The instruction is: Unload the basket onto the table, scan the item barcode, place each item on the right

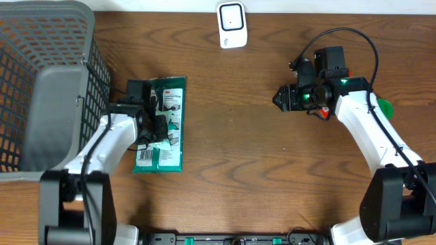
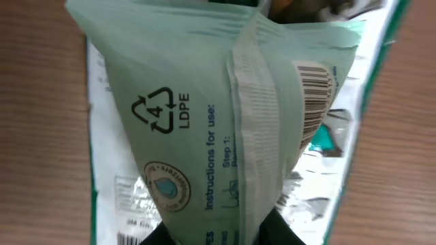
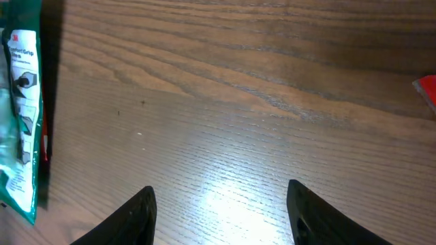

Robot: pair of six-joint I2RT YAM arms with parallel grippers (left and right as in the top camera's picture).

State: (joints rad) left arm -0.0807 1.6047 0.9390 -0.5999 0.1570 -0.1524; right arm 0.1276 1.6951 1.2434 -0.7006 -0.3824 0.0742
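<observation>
The left claw (image 1: 157, 126) is clenched on the green packet (image 1: 167, 156), which it holds above the glove pack on the table (image 1: 231, 156). Only the left wrist view shows the packet's film tented upward and its barcode (image 2: 315, 85). The right claw (image 3: 221, 211) is released over bare wood, well apart from the packet. Only the overhead view shows the white scanner (image 1: 231, 25) beyond both claws and the grey basket (image 1: 41, 61) beside the left one.

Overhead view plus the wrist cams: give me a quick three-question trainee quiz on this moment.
1. True or false: the right gripper holds the green package.
2. Where is the white scanner? A) by the table's far edge B) in the right gripper C) on top of the package
3. Fill in: the recycling mark on the package reads 4 ____.
Key: 1 false, its fingers are apart over bare wood; 2 A; 3 LDPE.
</observation>
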